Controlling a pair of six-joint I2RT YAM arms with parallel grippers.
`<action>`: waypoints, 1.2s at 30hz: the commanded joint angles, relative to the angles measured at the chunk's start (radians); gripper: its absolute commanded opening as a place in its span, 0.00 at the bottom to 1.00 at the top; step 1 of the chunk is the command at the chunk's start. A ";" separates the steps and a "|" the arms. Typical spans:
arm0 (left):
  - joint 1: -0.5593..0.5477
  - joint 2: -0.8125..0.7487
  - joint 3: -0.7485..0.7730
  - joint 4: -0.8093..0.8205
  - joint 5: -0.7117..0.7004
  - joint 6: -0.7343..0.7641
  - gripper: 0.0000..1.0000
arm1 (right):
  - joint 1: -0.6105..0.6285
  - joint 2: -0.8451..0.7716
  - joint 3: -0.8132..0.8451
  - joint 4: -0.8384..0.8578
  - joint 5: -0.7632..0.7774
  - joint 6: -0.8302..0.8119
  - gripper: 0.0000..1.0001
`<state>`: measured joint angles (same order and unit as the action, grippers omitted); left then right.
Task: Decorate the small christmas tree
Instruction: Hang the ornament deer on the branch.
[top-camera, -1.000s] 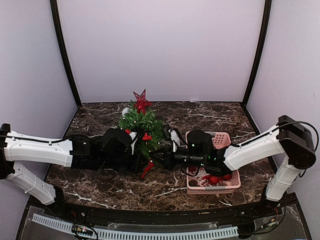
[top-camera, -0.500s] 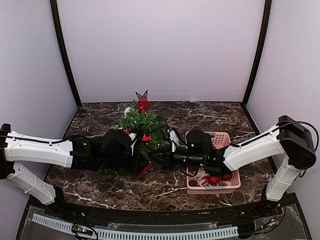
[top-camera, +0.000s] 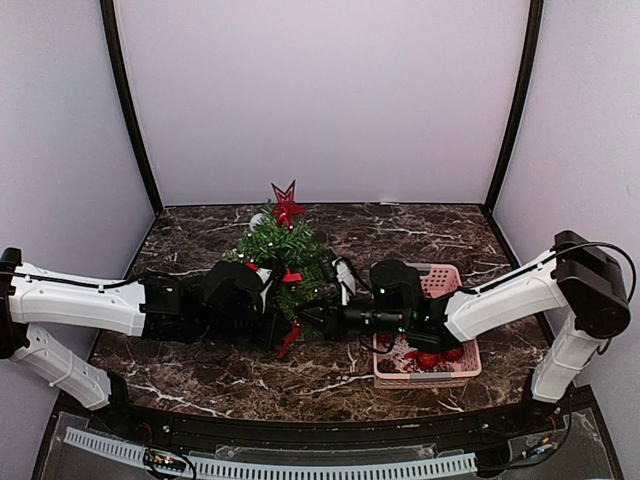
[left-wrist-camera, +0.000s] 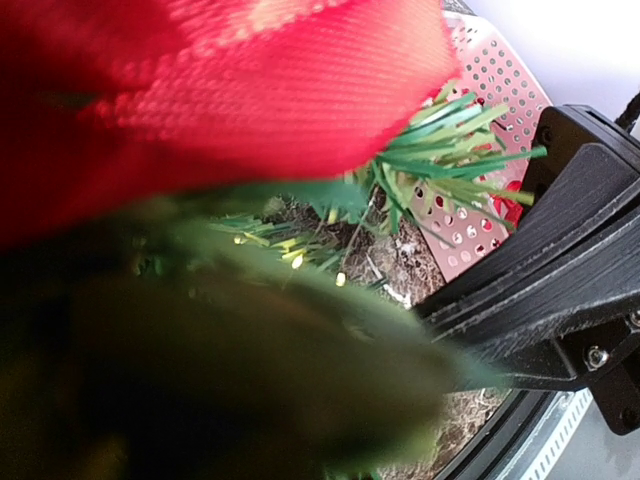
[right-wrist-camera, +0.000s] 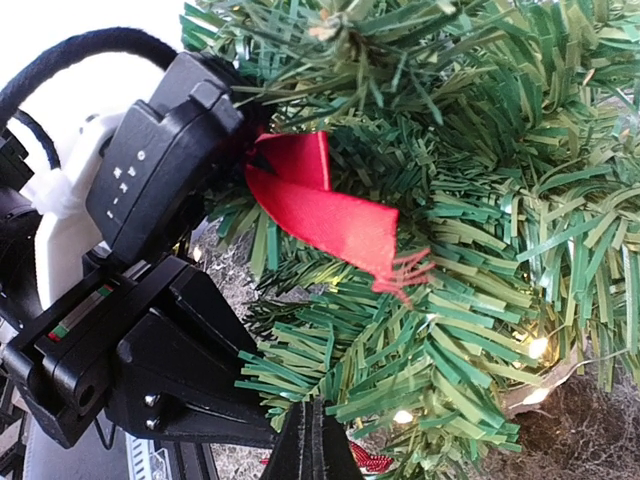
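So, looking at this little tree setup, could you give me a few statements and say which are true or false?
1. A red star tops the small christmas tree. True.
2. The pink basket stands on the left arm's side of the tree. False: it stands on the right arm's side.
3. The basket is empty. False: red ornaments lie in it.
4. A red ribbon sits among the tree's branches. True.
5. The right gripper is wide open. False: it is shut.

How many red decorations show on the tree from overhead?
4: star on top, small piece at left, bow mid-tree, ribbon at the near edge; more may be hidden.
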<state>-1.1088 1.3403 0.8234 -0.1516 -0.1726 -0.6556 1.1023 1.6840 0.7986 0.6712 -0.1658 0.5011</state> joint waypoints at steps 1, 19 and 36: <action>0.003 -0.034 -0.019 -0.019 0.001 -0.009 0.04 | 0.011 0.012 0.033 0.015 -0.017 -0.015 0.00; 0.004 -0.096 -0.052 0.027 0.008 -0.030 0.00 | 0.034 0.002 0.034 0.025 -0.030 -0.050 0.00; 0.003 -0.093 -0.074 0.043 0.018 -0.054 0.02 | 0.037 0.015 0.063 -0.017 0.009 -0.039 0.00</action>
<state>-1.1088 1.2575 0.7631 -0.1284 -0.1574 -0.7002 1.1301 1.6867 0.8364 0.6353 -0.1707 0.4629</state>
